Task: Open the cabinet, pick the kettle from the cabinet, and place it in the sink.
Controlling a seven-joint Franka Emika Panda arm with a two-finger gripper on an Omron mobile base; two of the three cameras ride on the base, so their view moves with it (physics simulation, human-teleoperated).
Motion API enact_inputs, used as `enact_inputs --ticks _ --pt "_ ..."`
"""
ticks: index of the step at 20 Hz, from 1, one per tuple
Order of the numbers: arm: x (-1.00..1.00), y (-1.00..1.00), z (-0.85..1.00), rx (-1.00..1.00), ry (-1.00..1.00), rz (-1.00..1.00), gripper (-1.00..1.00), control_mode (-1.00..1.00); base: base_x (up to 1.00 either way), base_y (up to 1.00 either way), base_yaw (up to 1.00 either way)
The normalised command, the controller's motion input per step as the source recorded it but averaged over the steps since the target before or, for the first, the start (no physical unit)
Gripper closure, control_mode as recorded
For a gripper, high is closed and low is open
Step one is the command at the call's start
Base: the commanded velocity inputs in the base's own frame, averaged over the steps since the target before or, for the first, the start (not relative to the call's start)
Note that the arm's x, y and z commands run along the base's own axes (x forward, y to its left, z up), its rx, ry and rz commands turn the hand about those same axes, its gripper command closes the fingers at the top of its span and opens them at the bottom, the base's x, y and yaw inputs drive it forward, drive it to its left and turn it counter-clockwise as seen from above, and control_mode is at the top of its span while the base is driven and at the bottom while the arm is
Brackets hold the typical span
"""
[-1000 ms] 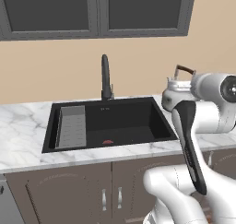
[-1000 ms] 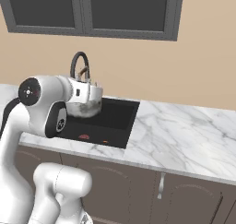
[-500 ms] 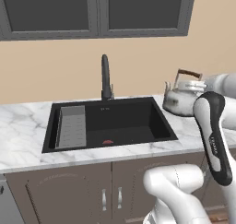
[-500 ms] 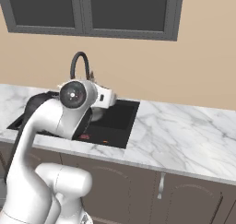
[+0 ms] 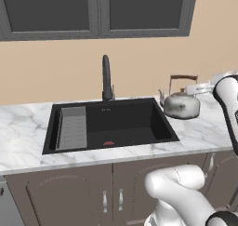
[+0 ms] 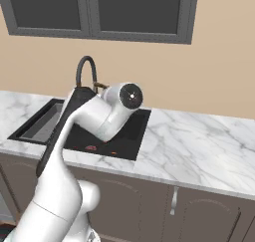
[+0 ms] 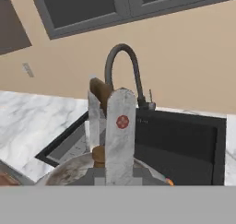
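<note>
Gripper (image 7: 107, 126) is clamped tight on the near metal side strap of the kettle's (image 5: 181, 104) handle; in the hand view the fingers (image 7: 120, 135) pinch the strap with the lid knob right beside them.

Kettle sits off the sink's (image 5: 158, 136) right side, near the basin's back right corner. From the left base view it looks to be over the marble counter (image 5: 28, 127), not over the basin; whether it is lifted or resting I can't tell. In the right base view the arm hides nearly all of it.

Risks, as I read it:
- Grip is on a thin side strap, so the body can swing or rotate under the fingers during any quick sideways move. A swing could knock the kettle on the basin rim.
- Faucet (image 5: 107, 77) stands at the back edge, near the travel path. A high carry towards centre could clip it.
- Letting go too soon puts it on the counter, not in the basin.
- Dropping from height onto the basin floor could tip it.

Basin contents: grey ribbed tray (image 5: 73, 133) along the left side, plus a small red thing (image 5: 108, 143) on the floor near the front. Can't identify it. Centre and right floor look free, so that's where I'd land it.
</note>
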Motion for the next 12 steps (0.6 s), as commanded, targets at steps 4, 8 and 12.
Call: enact_inputs --ticks 4,8,12 --pt "0.34 0.00 -0.16 0.00 0.01 0.29 1.00 -1.00 0.00 0.00 0.00" --pt "0.33 0.07 -0.19 -0.05 0.00 0.21 1.00 -1.00 0.00 0.00 0.00" --pt "0.33 0.10 -0.20 -0.04 0.00 0.15 1.00 -1.00 0.00 0.00 0.00"
